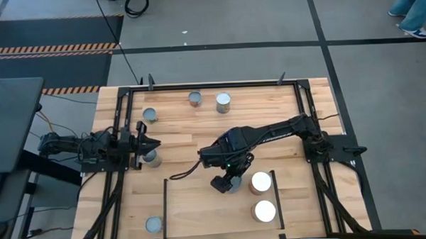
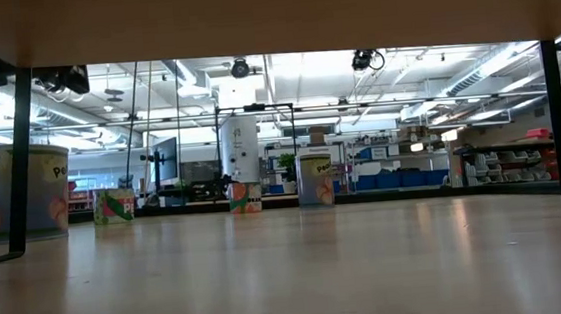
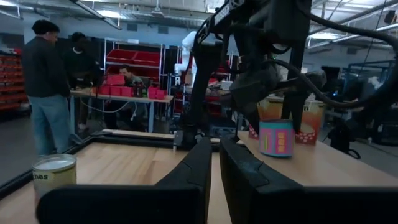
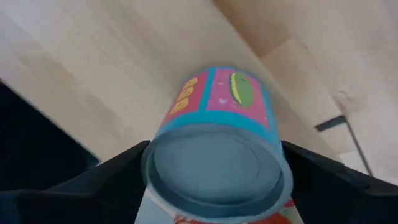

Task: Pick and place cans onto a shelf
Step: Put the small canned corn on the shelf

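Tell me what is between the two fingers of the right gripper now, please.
A pink-and-blue can stands between the fingers of the right gripper, seen in the right wrist view. The high view places it over the shelf, beside two white-topped cans.

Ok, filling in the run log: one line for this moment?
right end effector: around pink-and-blue can over shelf | two white-topped cans on shelf | left end effector: shut, idle at table's left edge

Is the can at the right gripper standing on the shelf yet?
Cannot tell. The can sits between the right gripper's fingers above the shelf; contact isn't visible.
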Controlling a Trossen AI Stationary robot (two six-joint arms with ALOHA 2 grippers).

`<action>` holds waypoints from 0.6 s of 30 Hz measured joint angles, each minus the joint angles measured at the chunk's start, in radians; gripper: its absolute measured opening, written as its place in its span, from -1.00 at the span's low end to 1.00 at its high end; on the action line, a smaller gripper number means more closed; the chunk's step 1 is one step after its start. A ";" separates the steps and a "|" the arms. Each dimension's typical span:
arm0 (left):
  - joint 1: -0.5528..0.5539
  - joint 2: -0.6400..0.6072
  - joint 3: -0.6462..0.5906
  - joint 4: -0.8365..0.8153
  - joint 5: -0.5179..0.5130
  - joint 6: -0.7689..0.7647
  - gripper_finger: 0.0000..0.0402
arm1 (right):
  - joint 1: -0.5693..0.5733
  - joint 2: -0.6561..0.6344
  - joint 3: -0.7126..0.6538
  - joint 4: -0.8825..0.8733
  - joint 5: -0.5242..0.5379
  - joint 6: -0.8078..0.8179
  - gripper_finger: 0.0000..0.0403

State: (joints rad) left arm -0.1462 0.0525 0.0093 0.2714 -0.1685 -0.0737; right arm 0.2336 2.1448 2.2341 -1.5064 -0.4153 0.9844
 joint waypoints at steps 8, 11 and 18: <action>0.000 0.000 0.000 0.000 -0.002 -0.028 -0.81 | 0.001 -0.002 0.044 0.012 -0.024 0.001 0.78; 0.000 0.000 0.000 0.000 -0.004 -0.028 -0.81 | 0.001 -0.002 0.074 0.011 0.000 -0.014 0.79; 0.000 0.000 0.000 0.074 -0.003 -0.155 -0.81 | 0.001 -0.002 0.122 0.105 0.213 -0.071 0.79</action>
State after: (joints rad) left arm -0.1463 0.0525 0.0093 0.3458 -0.1720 -0.2282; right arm 0.2344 2.1429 2.3559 -1.4010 -0.2028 0.9131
